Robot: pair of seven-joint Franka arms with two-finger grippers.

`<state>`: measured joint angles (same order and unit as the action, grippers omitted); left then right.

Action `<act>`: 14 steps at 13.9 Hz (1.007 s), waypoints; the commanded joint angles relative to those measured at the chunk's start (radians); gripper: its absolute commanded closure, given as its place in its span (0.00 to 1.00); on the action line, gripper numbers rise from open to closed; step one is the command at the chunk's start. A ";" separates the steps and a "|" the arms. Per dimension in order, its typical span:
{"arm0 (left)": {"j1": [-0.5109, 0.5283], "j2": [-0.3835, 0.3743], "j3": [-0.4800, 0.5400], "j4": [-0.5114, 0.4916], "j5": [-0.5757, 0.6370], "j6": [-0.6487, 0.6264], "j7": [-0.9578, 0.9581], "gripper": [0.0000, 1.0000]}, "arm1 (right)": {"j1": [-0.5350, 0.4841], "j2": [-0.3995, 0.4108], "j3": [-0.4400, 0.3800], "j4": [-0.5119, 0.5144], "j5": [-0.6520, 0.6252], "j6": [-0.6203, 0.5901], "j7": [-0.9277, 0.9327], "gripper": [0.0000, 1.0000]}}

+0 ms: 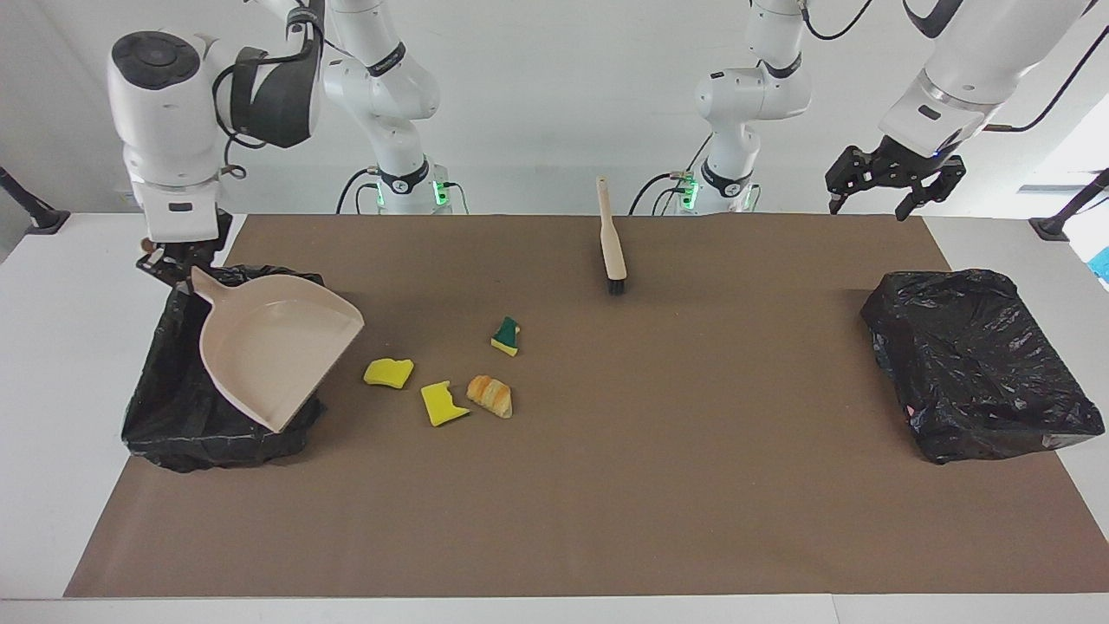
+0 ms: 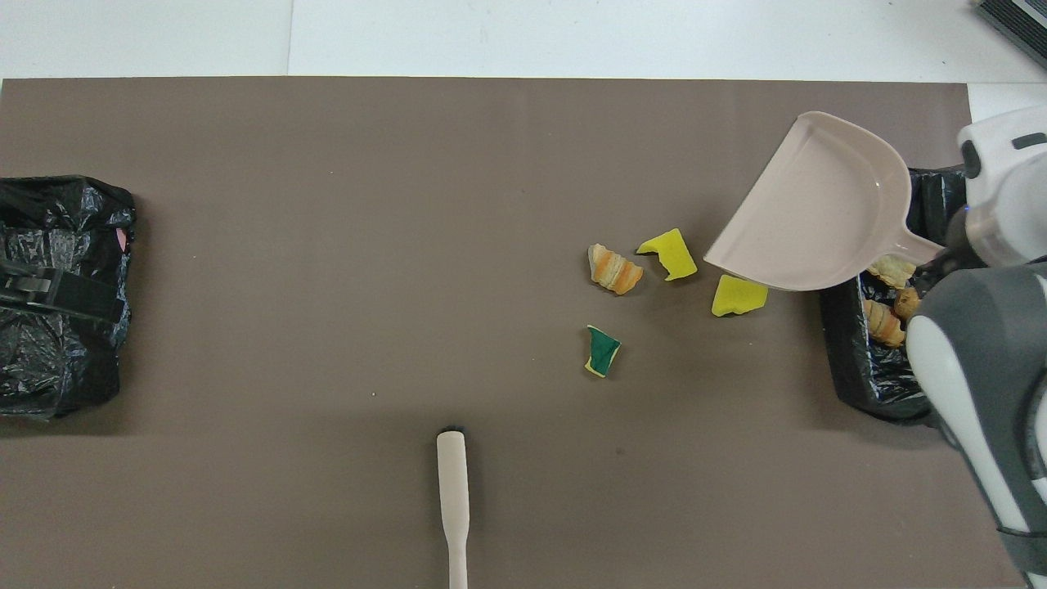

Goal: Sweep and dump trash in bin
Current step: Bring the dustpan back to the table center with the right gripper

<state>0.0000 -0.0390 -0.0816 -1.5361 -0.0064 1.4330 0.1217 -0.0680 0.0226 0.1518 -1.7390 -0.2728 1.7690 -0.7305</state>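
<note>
Overhead view: right gripper point(image 1: 179, 260) grasps dustpan point(image 2: 818, 211) at three o'clock over bin point(image 1: 165, 407); left gripper point(image 1: 892, 178) released; no writing readable.

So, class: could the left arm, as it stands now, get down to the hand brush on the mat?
Probably yes. The left tool hangs open and empty above the left arm's end of the table, and nothing stands on the mat between it and the brush. The dustpan is at the other end.
</note>
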 commanded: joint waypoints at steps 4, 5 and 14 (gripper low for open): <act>0.014 -0.016 0.000 0.016 0.013 -0.003 0.019 0.00 | 0.193 0.094 -0.001 -0.005 0.101 0.075 0.616 1.00; 0.014 -0.015 0.002 0.016 0.013 0.004 0.016 0.00 | 0.233 0.114 0.000 -0.001 0.103 0.096 0.708 1.00; 0.008 -0.018 -0.006 0.017 0.011 0.006 0.009 0.00 | 0.511 0.385 -0.005 0.242 0.213 0.240 1.359 1.00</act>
<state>0.0055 -0.0515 -0.0830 -1.5273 -0.0064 1.4365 0.1235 0.4116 0.3195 0.1568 -1.5964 -0.0787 1.9786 0.5530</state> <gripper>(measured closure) 0.000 0.674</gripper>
